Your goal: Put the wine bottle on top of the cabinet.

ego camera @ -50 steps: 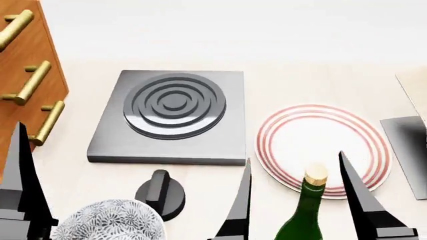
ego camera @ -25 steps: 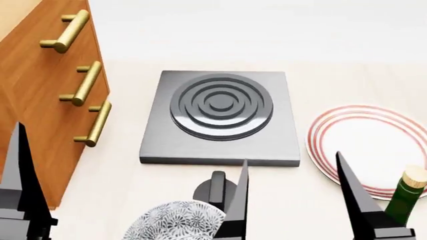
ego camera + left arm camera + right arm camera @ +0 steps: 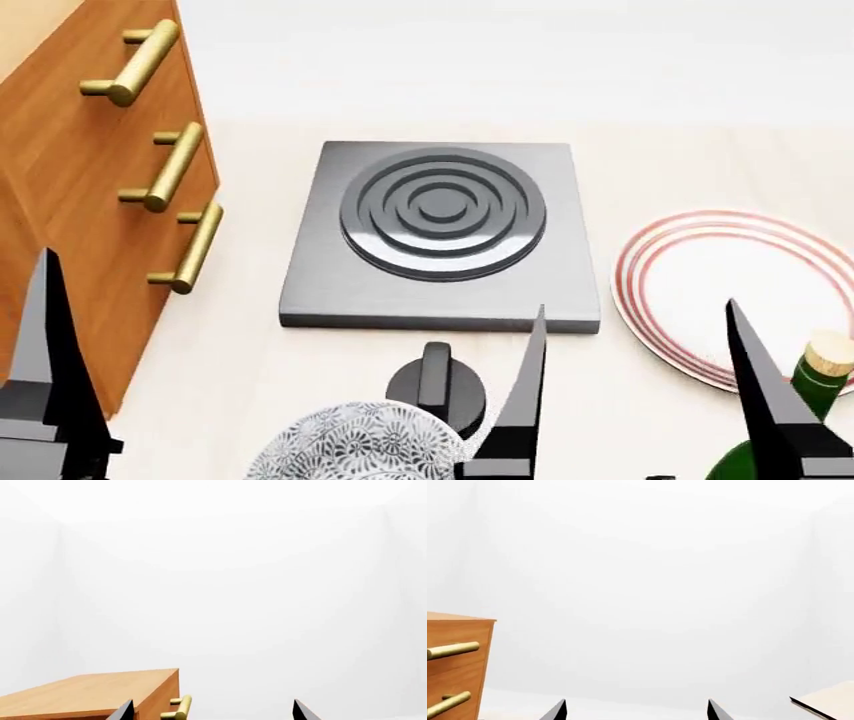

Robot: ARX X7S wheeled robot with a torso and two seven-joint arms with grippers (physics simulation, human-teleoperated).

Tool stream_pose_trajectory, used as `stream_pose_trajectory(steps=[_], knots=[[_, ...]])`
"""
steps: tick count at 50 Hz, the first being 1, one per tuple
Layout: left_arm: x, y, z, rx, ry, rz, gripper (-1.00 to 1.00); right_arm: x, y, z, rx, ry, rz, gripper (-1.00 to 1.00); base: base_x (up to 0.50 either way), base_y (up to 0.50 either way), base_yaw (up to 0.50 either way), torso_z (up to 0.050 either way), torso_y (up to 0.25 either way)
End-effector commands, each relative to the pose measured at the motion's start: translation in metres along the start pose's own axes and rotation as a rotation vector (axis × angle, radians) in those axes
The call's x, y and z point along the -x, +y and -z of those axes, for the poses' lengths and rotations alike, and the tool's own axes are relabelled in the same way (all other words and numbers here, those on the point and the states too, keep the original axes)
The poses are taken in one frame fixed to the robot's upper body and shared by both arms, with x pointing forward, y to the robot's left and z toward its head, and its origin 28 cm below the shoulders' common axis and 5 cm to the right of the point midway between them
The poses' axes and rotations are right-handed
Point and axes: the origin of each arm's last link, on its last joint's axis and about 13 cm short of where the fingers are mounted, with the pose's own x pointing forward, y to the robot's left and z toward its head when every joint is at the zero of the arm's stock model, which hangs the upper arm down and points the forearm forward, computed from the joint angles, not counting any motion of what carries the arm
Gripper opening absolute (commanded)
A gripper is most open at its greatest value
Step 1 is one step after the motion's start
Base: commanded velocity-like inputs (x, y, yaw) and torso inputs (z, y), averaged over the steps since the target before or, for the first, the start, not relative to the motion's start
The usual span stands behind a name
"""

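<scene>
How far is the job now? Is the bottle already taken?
Nothing is done yet. The wine bottle stands on the counter beside the plate, just outside the open right gripper. Grasping it and lifting it onto the cabinet remain.

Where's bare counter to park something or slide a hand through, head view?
Free: the thin strip behind the stove plate, and the gap between the cabinet and the stove plate. Crowded: the near edge, where the patterned bowl, black knob, wine bottle and striped plate bunch around the right gripper.
</scene>
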Motion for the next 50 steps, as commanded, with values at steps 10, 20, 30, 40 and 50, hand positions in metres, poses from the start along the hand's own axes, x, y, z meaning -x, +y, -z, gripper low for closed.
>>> stream_pose_trajectory(steps=[10,20,30,40,50], knots=[[0.000,-0.001,-0.001,0.003,-0.001,0.003,1.00,-0.005,-0.030,-0.007,0.051,-0.013,0.139,1.00,0.00,0.00,0.00,0.000,0.000],[0.000,0.000,-0.006,0.003,-0.011,-0.003,1.00,-0.017,-0.043,-0.013,0.111,-0.018,0.179,1.00,0.00,0.00,0.00,0.000,0.000],[0.000,0.000,-0.005,0.003,-0.012,-0.003,1.00,-0.025,-0.049,0.008,0.143,0.036,0.203,1.00,0.00,0.00,0.00,0.000,0.000],[0.001,0.000,-0.006,0.003,-0.013,-0.003,1.00,-0.029,-0.054,0.023,0.121,0.076,0.241,1.00,0.00,0.00,0.00,0.000,0.000],[0.001,-0.001,-0.005,0.003,-0.008,0.000,1.00,-0.028,-0.056,0.032,0.112,0.099,0.251,1.00,0.00,0.00,0.00,0.000,0.000]])
